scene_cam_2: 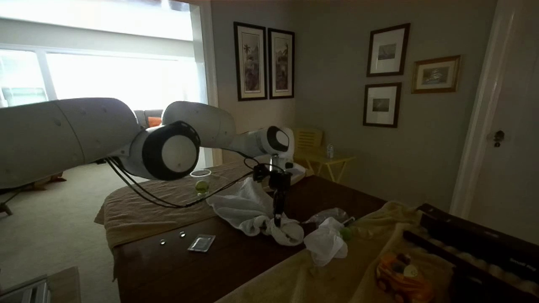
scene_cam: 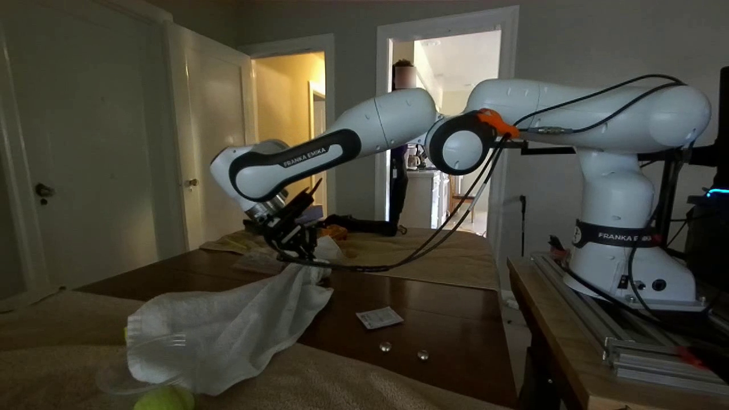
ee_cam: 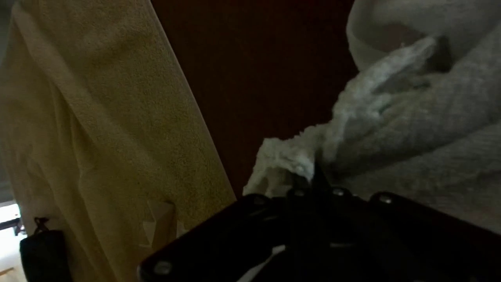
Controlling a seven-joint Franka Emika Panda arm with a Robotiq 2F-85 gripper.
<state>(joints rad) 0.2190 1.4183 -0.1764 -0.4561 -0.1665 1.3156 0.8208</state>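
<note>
The gripper [scene_cam_2: 277, 219] is clamped on an edge of the white cloth [scene_cam: 228, 324], which trails across the desk [scene_cam: 450, 307] onto a brown cover [scene_cam: 342, 387]. Near the gripped end lies a white bag [scene_cam_2: 326, 244]. Farther out on the desk are a packet [scene_cam: 380, 318] and two shiny beads [scene_cam: 385, 346]; a green ball [scene_cam: 165, 400] sits beside the cloth's other end.

White cloth [ee_cam: 426, 152] partly outside wrist view
</note>
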